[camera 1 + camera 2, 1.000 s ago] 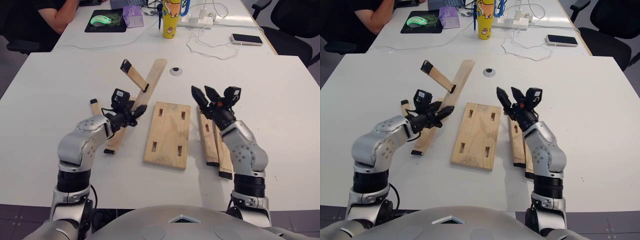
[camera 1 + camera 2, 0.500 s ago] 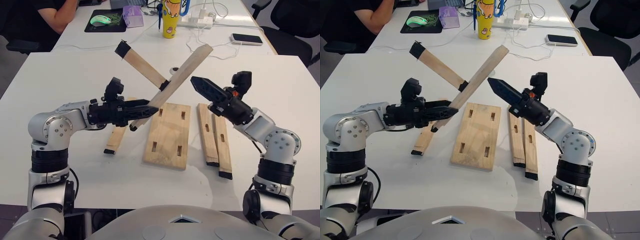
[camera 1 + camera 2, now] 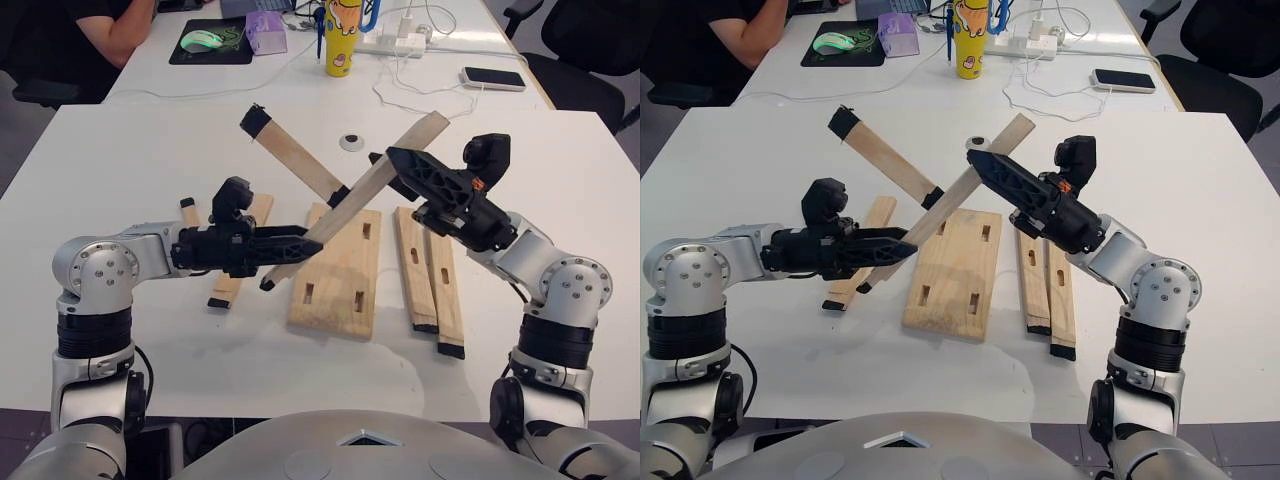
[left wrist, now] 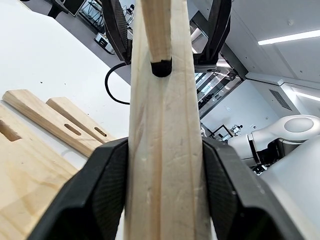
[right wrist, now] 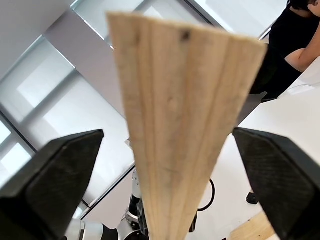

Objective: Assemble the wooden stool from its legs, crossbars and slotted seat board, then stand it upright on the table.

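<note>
— What lies on the white surface (image 3: 120, 170)?
— The slotted seat board (image 3: 337, 275) flat at centre. At its 3 o'clock, two slotted bars (image 3: 414, 270) side by side. At 9 o'clock, a leg (image 3: 226, 288) and a short piece (image 3: 189, 211). At 12 o'clock, a small round disc (image 3: 351, 142).

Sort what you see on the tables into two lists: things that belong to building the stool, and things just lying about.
For the stool:
- leg-and-crossbar piece, clamped in the left gripper
- slotted seat board
- two slotted legs
- loose leg

Lying about:
- yellow cup
- phone
- computer mouse
- purple box
- power strip
</note>
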Motion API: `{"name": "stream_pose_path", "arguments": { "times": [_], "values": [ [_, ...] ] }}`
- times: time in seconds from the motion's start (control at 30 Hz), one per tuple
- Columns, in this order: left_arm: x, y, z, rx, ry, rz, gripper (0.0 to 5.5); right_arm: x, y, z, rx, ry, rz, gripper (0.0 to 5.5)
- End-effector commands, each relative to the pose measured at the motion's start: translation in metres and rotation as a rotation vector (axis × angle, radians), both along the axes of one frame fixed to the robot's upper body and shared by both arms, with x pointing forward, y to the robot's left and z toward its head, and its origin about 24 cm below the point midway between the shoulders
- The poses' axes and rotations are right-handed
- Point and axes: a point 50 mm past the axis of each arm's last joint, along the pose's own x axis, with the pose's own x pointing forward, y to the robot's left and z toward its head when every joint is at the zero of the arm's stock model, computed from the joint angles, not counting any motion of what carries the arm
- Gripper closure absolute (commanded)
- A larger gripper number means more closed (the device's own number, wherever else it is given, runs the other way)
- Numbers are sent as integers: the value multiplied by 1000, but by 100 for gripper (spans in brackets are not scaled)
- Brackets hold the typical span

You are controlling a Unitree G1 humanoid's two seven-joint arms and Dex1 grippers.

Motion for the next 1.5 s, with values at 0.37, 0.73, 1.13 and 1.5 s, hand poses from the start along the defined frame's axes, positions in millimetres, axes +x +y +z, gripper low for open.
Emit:
{"name": "stream_pose_path", "arguments": {
  "times": [0.37, 0.73, 1.13, 1.5],
  "values": [
    [-7, 2, 12, 47, -14, -52, 344, -4, -7, 8, -16, -46, 60, 303],
    [-2, 3, 14, 62, -71, -20, 344, -3, -8, 1, -60, -31, 33, 344],
    [3, 58, 30, -15, -161, 349, 163, 30, -84, -7, -295, -43, -430, 344],
    [-43, -36, -38, 389, -879, -235, 163, 60, -125, -1, -293, -32, -662, 345]
  ]
}}
